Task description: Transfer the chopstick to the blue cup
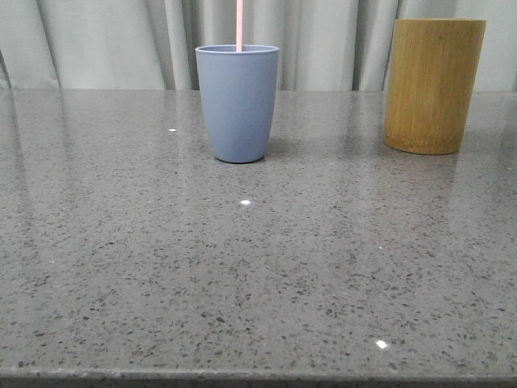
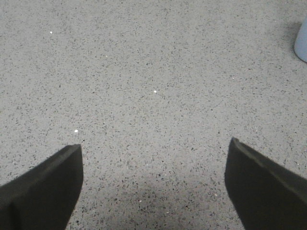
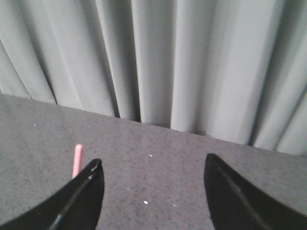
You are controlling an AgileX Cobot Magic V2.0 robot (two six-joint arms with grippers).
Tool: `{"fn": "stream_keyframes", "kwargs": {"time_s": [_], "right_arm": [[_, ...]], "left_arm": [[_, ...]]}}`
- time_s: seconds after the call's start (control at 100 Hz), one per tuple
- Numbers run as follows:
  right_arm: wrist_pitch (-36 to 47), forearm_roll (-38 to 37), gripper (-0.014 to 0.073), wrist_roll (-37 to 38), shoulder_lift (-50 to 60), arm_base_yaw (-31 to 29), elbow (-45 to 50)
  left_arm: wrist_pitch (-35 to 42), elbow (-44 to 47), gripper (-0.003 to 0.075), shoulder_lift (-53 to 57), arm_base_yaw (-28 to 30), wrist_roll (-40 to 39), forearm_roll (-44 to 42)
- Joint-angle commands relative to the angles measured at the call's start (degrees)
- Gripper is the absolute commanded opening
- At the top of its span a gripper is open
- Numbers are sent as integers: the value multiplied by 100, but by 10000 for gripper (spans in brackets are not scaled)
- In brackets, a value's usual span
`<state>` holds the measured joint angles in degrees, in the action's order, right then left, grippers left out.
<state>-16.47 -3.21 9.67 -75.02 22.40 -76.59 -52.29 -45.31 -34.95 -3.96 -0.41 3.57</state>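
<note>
- Left gripper point(image 2: 153, 184): its jaws are seen spread wide over bare table point(image 2: 158, 72), with nothing held between them.
- Right gripper point(image 3: 151, 191): its jaws are likewise spread wide and empty; the curtain point(image 3: 158, 62) and the far table edge are faced.
- A pink stick point(image 1: 239, 24) is seen standing nearly upright in the blue cup point(image 1: 237, 101), rising past the top of the front view; whether one stick or a pair is there cannot be told.
- In the right wrist view the stick's upper end is seen just beside one finger point(image 3: 79, 199); no contact is apparent, though it cannot be ruled out.
- The blue cup is set upright toward the back of the table, well apart from the bamboo cup point(image 1: 432, 85) at the right; only its edge is caught in the left wrist view.
- Neither arm is shown in the front view.
- The transfer is judged complete or nearly so, with release apparently done.
- For a next move, a clean retreat of the right gripper is called for, so that the stick is not brushed and the cup not tipped.
</note>
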Motion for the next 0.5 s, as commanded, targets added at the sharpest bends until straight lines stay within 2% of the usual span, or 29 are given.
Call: {"fn": "stream_keyframes", "kwargs": {"time_s": [0.0,0.15,0.29,0.41,0.49], "right_arm": [[67,-269,466,-91,757,-172,302],[-385,-308,466,-86,1841,-583,1256],[-1268,-308,466,-74,2755,-1008,2014],[-2100,-308,466,-68,3463,-1165,2471],[-2353,-308,466,-68,3880,-1164,2735]], "left_arm": [[402,-151,587,-3,22,-37,54],[402,-151,587,-3,22,-37,54],[402,-151,587,-3,22,-37,54],[402,-151,587,-3,22,-37,54],[402,-151,587,-3,22,-37,54]]}}
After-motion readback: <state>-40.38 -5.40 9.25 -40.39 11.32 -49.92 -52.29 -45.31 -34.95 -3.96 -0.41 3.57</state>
